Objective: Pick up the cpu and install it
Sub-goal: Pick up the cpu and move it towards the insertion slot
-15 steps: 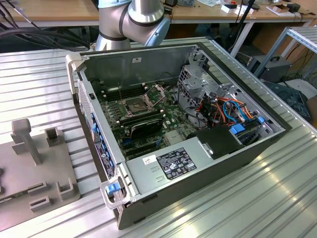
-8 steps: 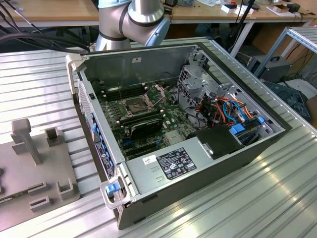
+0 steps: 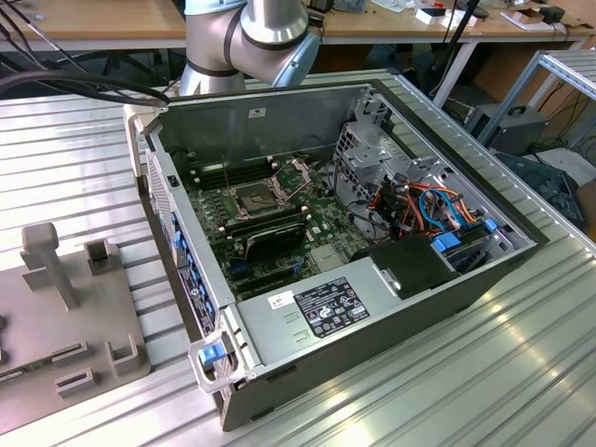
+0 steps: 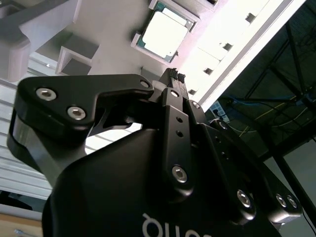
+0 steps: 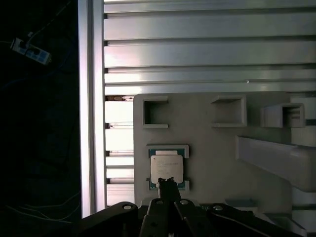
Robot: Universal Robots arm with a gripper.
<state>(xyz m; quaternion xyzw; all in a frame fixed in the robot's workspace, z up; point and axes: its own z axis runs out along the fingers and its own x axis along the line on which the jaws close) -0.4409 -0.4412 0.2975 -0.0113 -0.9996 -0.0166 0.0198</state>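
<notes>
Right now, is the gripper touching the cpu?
Apart. In the second wrist view, bare grey fixture shows between the gripper and the cpu.

The ribbed metal desk (image 3: 74, 158) carries an open computer case (image 3: 391, 346); a grey fixture plate (image 3: 102, 309) lies beside the case, toward the exterior view's left.

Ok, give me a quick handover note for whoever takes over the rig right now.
Hand: shut, holding nothing, tips by the cpu; whether they touch is unclear.
Cpu: flat in its recess on the grey fixture plate.
Done: nothing lifted yet.
Left: the pick-up and the install in the motherboard socket, which looks empty, inside the computer case.
</notes>
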